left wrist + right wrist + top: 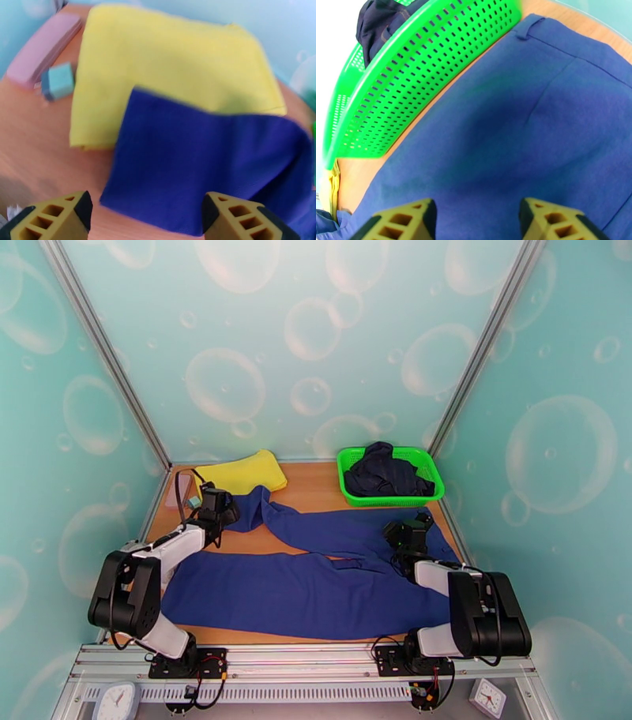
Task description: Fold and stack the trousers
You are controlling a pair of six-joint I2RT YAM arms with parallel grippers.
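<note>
From above, you see the trousers (316,591) spread across the tabletop (316,489), one leg running toward 10 o'clock, its end by the left hand (215,512). At your left wrist, that hand is released, grasping nothing, and the leg end overlaps the yellow cloth (170,59). At your right wrist, the right hand (476,213) is released above the waistband, with the green basket (414,79) at 11 o'clock.

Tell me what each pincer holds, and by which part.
Nothing. The left pincer and right pincer both stand open over the royal-blue cloth trousers, gripping no part.
</note>
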